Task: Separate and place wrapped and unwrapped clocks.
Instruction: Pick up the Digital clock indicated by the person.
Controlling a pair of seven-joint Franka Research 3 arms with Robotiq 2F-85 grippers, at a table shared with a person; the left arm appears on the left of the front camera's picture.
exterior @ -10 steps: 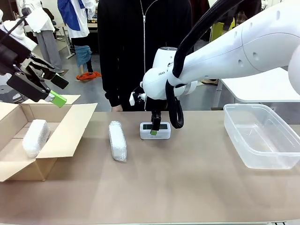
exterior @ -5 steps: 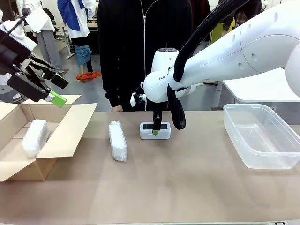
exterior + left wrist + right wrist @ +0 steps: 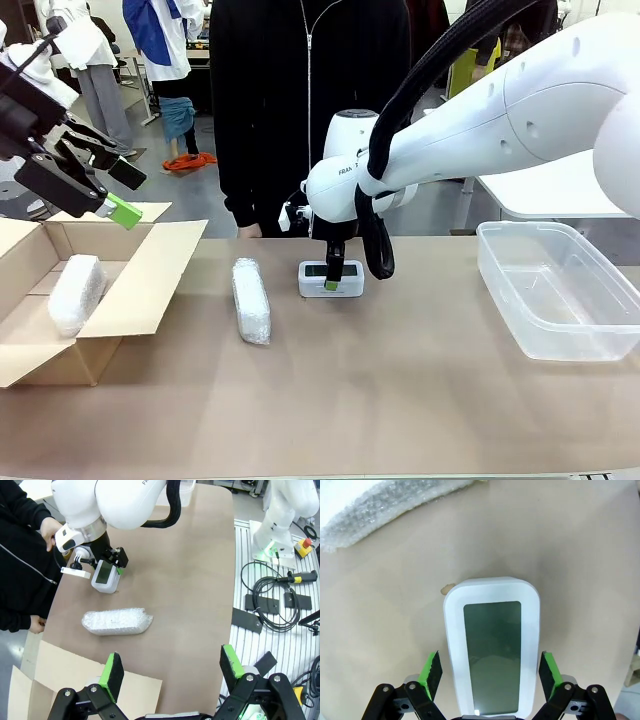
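Bare white clock (image 3: 492,645), grey display facing the camera, on the brown table (image 3: 580,555). Right gripper (image 3: 490,672) straddles it, jaws wide, green pads (image 3: 431,674) clear of both long sides. Bubble-wrapped bundle (image 3: 380,505) lies apart, to the clock's left.

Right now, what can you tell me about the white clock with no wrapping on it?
The bare clock is a white, plastic-looking rounded rectangle with a blank grey display on its face. It lies display up on the brown table. The right gripper hangs open around it, one green pad beside each long side; contact is unclear.
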